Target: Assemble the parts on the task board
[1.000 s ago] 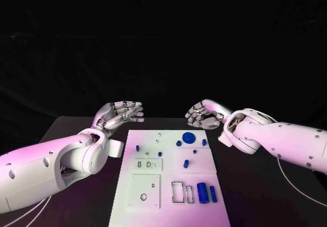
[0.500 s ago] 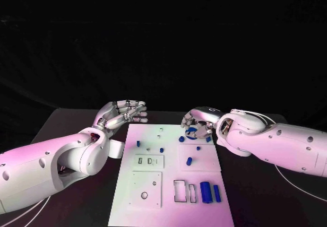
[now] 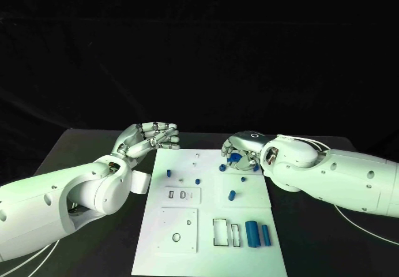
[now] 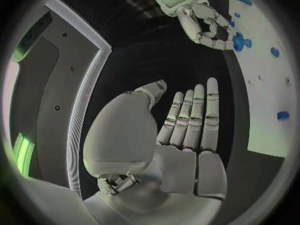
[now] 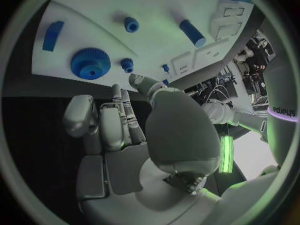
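Observation:
The white task board [image 3: 187, 228] lies in the middle of the table. A blue gear [image 5: 90, 63] sits at its far right corner, also seen as the gear [image 4: 239, 41]. My right hand [image 3: 242, 152] hovers low over that gear with its fingers [image 5: 120, 105] reaching toward it; nothing is held, and I cannot tell whether the tips touch it. My left hand [image 3: 153, 137] is raised beside the board's far left corner, its fingers [image 4: 195, 116] part open and empty. Small blue pegs [image 3: 230, 195] stand mid-board. Two blue cylinders [image 3: 251, 234] lie near the front right.
Rectangular cut-outs [image 3: 180, 196] and a round hole [image 3: 175, 238] mark the board's left half. An empty rectangular slot [image 3: 218, 231] lies beside the cylinders. Black table [image 3: 100, 248] surrounds the board on both sides.
My right hand has dropped and swung in from the table's far right onto the board's far right corner, covering the gear. My left hand has barely moved.

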Robot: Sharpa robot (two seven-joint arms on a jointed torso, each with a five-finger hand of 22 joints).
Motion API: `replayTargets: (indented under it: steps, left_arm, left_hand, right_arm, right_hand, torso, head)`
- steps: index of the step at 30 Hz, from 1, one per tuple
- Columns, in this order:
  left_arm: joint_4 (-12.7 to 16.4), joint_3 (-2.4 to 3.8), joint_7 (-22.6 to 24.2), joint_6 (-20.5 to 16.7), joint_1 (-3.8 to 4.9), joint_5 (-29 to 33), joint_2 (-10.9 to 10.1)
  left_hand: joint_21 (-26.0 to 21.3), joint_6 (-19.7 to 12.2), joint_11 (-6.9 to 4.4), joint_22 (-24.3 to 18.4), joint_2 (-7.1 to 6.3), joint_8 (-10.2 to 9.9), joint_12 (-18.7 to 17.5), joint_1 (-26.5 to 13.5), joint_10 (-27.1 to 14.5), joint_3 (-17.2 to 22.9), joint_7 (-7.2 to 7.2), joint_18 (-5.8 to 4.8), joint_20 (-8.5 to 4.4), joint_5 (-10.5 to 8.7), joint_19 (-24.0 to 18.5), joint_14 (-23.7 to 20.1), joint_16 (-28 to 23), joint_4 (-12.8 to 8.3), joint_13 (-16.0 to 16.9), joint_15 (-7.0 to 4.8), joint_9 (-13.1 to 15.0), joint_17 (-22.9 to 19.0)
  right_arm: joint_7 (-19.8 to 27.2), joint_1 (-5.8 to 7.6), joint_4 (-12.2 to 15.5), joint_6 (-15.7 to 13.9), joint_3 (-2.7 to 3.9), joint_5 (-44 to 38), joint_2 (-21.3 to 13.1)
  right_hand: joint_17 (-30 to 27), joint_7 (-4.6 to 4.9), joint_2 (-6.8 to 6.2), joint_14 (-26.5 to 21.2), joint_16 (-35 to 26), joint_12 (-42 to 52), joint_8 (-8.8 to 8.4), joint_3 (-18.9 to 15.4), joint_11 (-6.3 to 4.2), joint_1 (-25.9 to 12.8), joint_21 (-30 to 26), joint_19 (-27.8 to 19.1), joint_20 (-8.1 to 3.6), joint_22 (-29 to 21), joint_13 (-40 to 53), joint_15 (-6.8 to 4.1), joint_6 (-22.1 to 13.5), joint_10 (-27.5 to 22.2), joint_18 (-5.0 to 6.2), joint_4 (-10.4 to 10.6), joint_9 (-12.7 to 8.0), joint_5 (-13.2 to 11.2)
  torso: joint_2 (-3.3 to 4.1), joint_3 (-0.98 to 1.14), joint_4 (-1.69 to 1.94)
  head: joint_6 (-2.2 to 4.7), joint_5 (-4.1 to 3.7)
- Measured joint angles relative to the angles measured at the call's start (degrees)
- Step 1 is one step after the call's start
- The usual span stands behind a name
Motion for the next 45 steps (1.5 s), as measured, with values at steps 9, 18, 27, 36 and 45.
replayTargets:
  steps: [9,18,27,36,45]
  left_arm:
    - [-0.2,0.02,-0.2,0.4,0.09,0.0,0.0]
    - [-0.5,0.02,-0.3,0.6,0.15,0.1,0.0]
    - [-0.6,0.02,-0.6,0.6,0.25,0.1,0.0]
    - [-0.6,0.02,-0.7,0.6,0.36,0.1,-0.1]
    - [-0.6,0.02,-0.9,0.6,0.45,0.1,-0.1]
  left_hand:
    - [0.0,0.0,0.0,0.0,0.0,0.0,0.0,0.0,0.0,0.0,0.0,0.0,0.0,-0.21,0.0,0.0,0.0,0.0,0.0,0.0,0.0,0.0]
    - [0.0,0.0,0.0,0.0,-0.02,0.0,0.0,0.0,0.0,0.0,0.0,-0.01,0.0,-0.21,0.0,0.0,0.0,0.0,0.0,0.0,0.0,0.0]
    - [0.0,0.0,0.0,0.0,-0.21,0.0,-0.2,-0.3,0.0,0.0,0.0,0.0,0.0,-0.21,0.0,0.0,0.0,0.0,0.0,0.0,0.0,0.1]
    - [0.0,0.0,0.0,0.0,-0.21,0.0,-0.2,-0.3,0.0,0.0,0.0,0.0,0.0,-0.21,0.0,0.0,0.0,0.0,0.0,0.0,0.0,0.1]
    - [0.2,0.0,0.0,0.0,-0.2,0.0,-0.4,-0.2,0.0,0.0,0.0,-0.01,0.0,-0.21,0.0,0.0,0.0,0.0,-0.1,0.0,0.0,0.1]
  right_arm:
    - [-1.0,-0.53,-0.5,0.6,-0.01,-1.3,1.0]
    - [-1.4,-0.77,-0.4,1.0,-0.01,-1.8,1.5]
    - [-1.6,-1.0,-1.0,1.6,-0.01,-1.8,2.1]
    - [-1.7,-1.12,-1.3,1.9,-0.03,-1.8,2.4]
    - [-1.9,-1.15,-1.7,2.2,-0.03,-1.8,2.7]
  right_hand:
    - [4.2,0.0,0.0,0.0,3.7,0.7,0.0,0.4,-0.01,0.0,5.1,3.5,-0.02,7.5,0.3,0.01,0.0,-0.4,-0.92,0.7,0.6,0.0]
    - [3.3,0.0,-0.23,0.0,3.7,1.6,0.0,0.7,-0.42,-0.2,11.0,7.6,-0.04,12.4,0.8,0.01,0.0,0.0,-3.09,1.3,1.1,0.0]
    - [3.3,0.0,-0.23,0.0,3.7,1.6,0.0,0.8,-0.42,-0.2,11.2,7.6,-0.03,12.4,0.8,0.01,0.0,0.0,-3.09,1.4,1.2,0.2]
    - [3.4,-0.14,0.1,0.0,3.9,2.0,0.45,1.4,-0.32,0.1,11.6,7.6,-0.03,12.3,1.0,0.01,1.0,0.5,-3.09,1.6,1.8,0.2]
    - [3.6,-0.47,0.76,0.0,4.4,2.5,1.14,2.6,-0.76,0.8,12.0,7.6,-0.03,12.3,1.0,0.01,2.1,1.5,-3.09,1.2,2.4,-0.3]
  torso:
    - [0.29,-0.01,0.03]
    - [0.58,-0.03,0.08]
    - [0.78,-0.04,0.14]
    - [0.83,-0.04,0.11]
    - [0.94,-0.04,0.03]
  head:
    - [0.16,0.09]
    - [-0.11,0.15]
    - [-0.31,0.09]
    - [-0.57,0.4]
    - [-0.96,0.39]
